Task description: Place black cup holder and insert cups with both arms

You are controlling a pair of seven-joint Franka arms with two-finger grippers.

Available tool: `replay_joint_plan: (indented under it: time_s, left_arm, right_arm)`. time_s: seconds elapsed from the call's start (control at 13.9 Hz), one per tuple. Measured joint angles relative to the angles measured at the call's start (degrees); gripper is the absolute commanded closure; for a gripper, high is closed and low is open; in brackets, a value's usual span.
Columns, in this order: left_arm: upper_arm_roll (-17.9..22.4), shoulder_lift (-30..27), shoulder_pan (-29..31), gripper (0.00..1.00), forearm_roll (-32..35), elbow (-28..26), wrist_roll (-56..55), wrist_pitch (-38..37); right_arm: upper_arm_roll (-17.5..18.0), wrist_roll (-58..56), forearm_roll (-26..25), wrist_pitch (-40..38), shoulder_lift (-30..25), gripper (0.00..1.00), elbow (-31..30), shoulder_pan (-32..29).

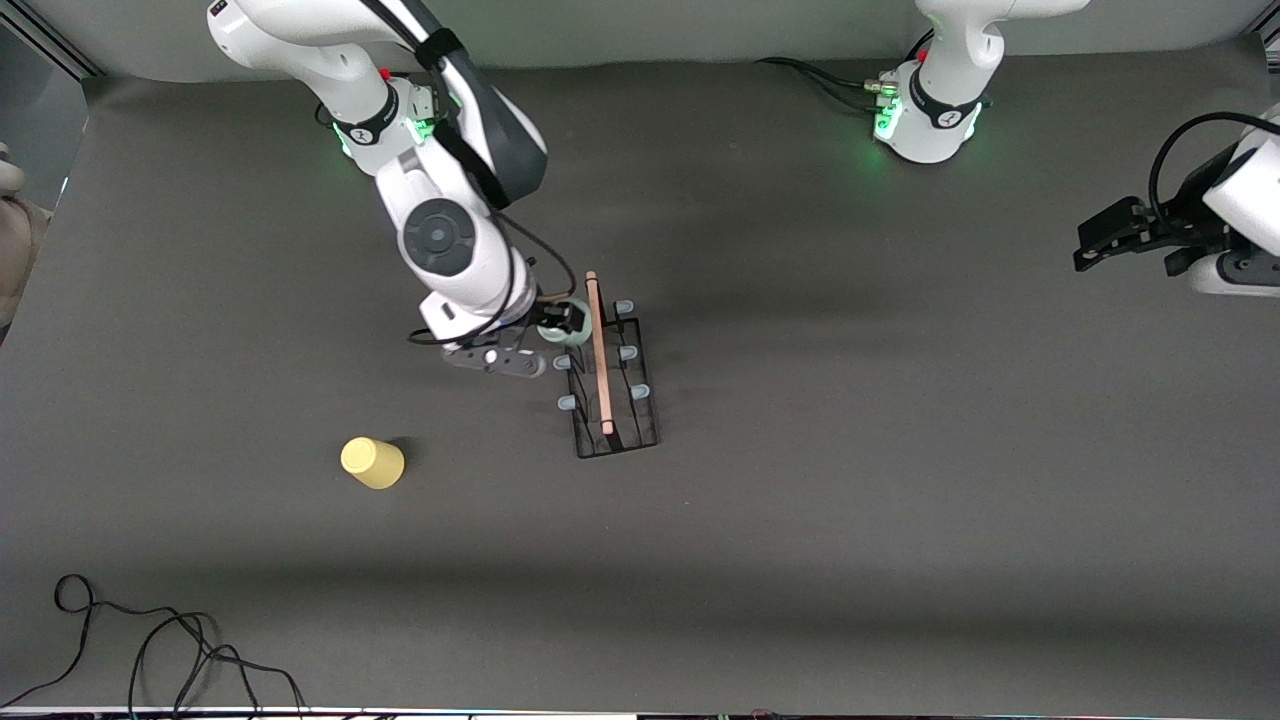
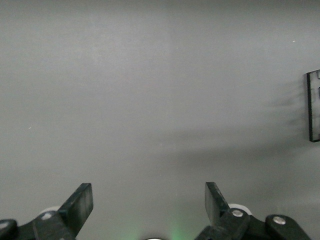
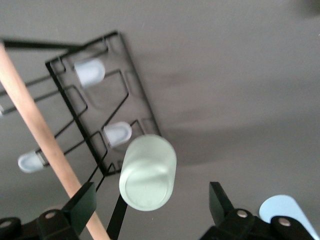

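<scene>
The black cup holder (image 1: 612,385) stood upright on the dark tabletop (image 1: 860,520) near the middle, its long side running toward and away from the front camera, the light wooden rod handle (image 1: 599,350) along its top and pale-tipped pegs (image 1: 628,353) sticking out on both sides. The right arm reached down from its base to the holder's end farthest from the front camera, on the side toward the right arm's end of the table. The right pincer (image 1: 556,330) hung there, and in the right wrist view its fingers (image 3: 82,205) were spread apart with the pale green cup (image 3: 148,172) lying between them, bottom up; the cup sat over a corner peg of the rack, and neither finger visibly touched it, so the pincer (image 3: 150,207) read as released. Two bare pegs (image 3: 90,72) showed close by the cup in that view. A light blue cup (image 3: 287,212) showed partly at the edge of the right wrist view, on the tabletop close to the pincer. The yellow cup (image 1: 373,463) stood upside down on the tabletop, well apart from the holder, nearer the front camera and toward the right arm's end. The left arm waited at its own end of the table, the left pincer (image 1: 1110,240) raised over bare tabletop, fingers (image 2: 80,205) apart and holding nothing. A loose black cable (image 1: 150,640) lay at the tabletop's edge nearest the front camera
</scene>
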Motion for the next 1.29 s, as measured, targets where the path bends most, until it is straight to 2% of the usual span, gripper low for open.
replay_joint_plan:
  time_s: [0.14, 0.29, 0.43, 0.72, 0.93, 1.22, 1.29]
  left_arm:
    - [-0.1, 0.1, 0.0, 0.0, 1.9, 0.0, 0.2, -0.3]
    - [-0.1, 0.3, 0.0, 0.0, 2.4, 0.0, 1.3, -0.3]
    - [0.0, 0.4, 0.0, 0.0, 2.6, 0.0, 2.1, -0.3]
    - [0.1, 0.4, 0.0, 0.0, 2.8, -0.1, 2.4, -0.3]
    - [-0.1, 0.4, -0.1, 0.0, 2.8, -0.1, 2.5, -0.3]
    - [-0.2, 0.4, -0.1, 0.0, 2.8, -0.1, 2.5, -0.3]
    - [-0.2, 0.5, -0.1, 0.0, 2.8, -0.1, 2.5, -0.3]
  right_arm:
    - [-3.6, -7.2, -0.3, -1.0, -0.1, 0.0, 0.8, -1.2]
    - [-8.7, -17.2, -0.4, -0.5, 0.1, 0.0, 0.8, -2.8]
    - [-13.4, -24.6, -0.4, 2.4, 0.8, 0.0, 0.5, -4.2]
    - [-19.7, -32.2, -0.6, 9.3, 6.2, 0.0, -0.8, -4.6]
    - [-21.4, -33.3, 0.1, 15.3, 10.4, 0.0, -2.5, -6.6]
    - [-21.2, -33.9, 8.3, 21.0, 15.0, 0.01, -3.0, -6.3]
    - [-21.1, -33.9, 8.8, 21.1, 15.2, 0.1, -3.0, -5.9]
